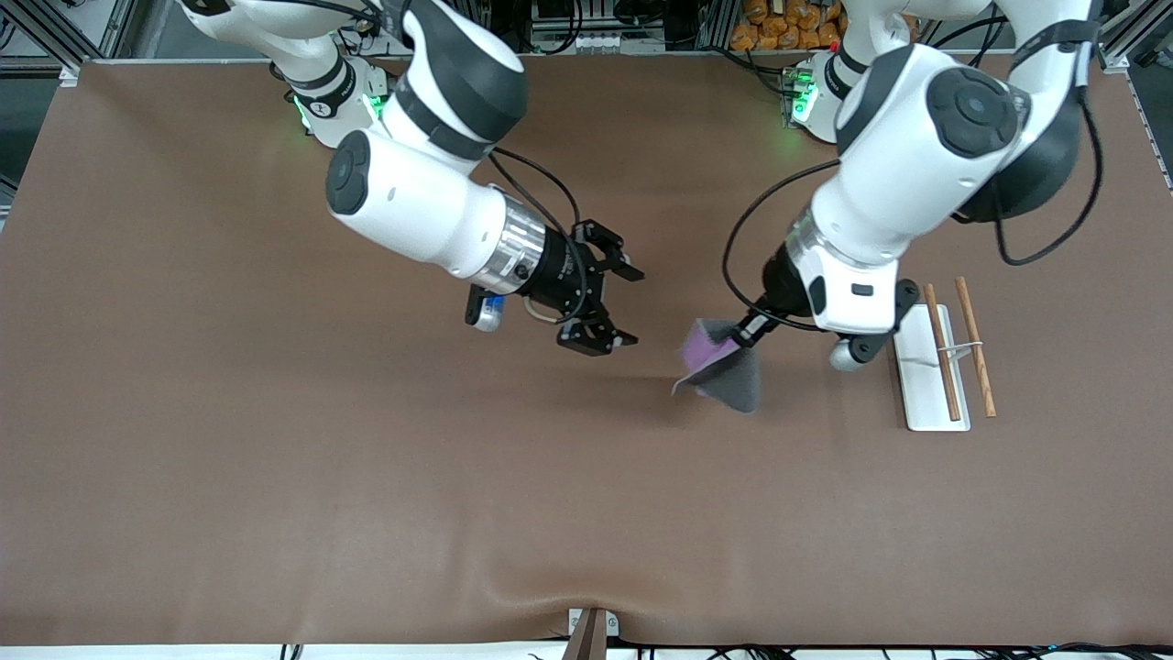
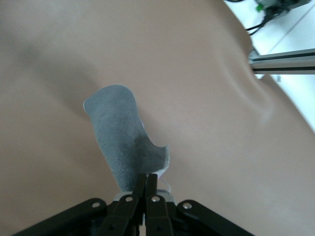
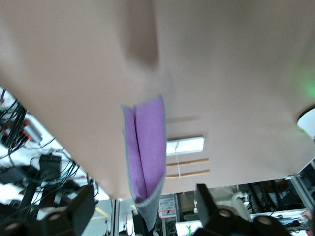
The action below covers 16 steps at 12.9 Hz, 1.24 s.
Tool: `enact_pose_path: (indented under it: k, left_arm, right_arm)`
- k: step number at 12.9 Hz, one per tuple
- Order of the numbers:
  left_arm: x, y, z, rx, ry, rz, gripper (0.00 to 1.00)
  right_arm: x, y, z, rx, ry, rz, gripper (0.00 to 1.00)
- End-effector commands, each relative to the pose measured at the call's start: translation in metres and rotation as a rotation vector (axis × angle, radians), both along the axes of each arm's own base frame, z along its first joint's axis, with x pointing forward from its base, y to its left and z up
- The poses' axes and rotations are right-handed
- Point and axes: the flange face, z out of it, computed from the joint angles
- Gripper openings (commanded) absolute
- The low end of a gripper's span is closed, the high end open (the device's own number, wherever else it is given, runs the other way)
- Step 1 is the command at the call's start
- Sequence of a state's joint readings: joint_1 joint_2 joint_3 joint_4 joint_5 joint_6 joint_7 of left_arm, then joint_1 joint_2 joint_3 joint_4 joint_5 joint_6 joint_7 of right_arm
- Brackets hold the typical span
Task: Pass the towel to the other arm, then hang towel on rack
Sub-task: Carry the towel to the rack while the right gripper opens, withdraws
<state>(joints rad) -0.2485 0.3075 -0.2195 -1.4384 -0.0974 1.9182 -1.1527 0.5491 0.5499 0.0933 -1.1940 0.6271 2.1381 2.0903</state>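
Spanning the whole scene, the brown tabletop [image 1: 275, 477] carries only the rack [image 1: 927, 403], set toward the left arm's end. The handover is judged done: the towel [image 1: 724, 367] is pinched at one corner by the left tool [image 1: 744, 332], whose jaws are shut tight, and it hangs above the tabletop, beside the rack. The right tool [image 1: 612, 307] is held over the tabletop's middle with jaws spread wide and nothing in them. Hanging is what is left. Open room is seen between towel and rack, with the tabletop edges well apart from both.
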Motion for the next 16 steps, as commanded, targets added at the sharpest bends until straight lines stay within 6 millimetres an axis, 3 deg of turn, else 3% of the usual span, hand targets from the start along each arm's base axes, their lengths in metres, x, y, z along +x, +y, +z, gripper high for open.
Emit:
enact_pose_path:
  k: [1, 3, 6, 9, 11, 16]
  left_arm:
    - [0.004, 0.044, -0.004, 0.08, 0.044, -0.16, 0.0]
    - [0.008, 0.076, -0.016, 0.105, 0.088, -0.265, 0.0]
    - [0.017, 0.135, -0.034, 0.11, 0.162, -0.382, 0.0]
    - [0.018, 0.192, -0.055, 0.096, 0.216, -0.444, 0.0]
    - [0.02, 0.231, -0.06, 0.08, 0.231, -0.471, 0.0]
    - [0.019, 0.292, -0.071, 0.052, 0.235, -0.522, 0.0]
  right_arm:
    - [0.006, -0.03, 0.012, -0.017, 0.026, 0.041, 1.0]
    - [0.003, -0.051, 0.02, -0.046, 0.02, 0.158, 1.0]
    - [0.008, -0.086, 0.017, -0.071, 0.021, 0.317, 1.0]
    - [0.016, -0.149, 0.025, -0.062, -0.003, 0.477, 1.0]
    - [0.02, -0.202, 0.027, -0.033, -0.017, 0.6, 1.0]
    - [0.029, -0.293, 0.025, -0.012, -0.119, 0.796, 1.0]
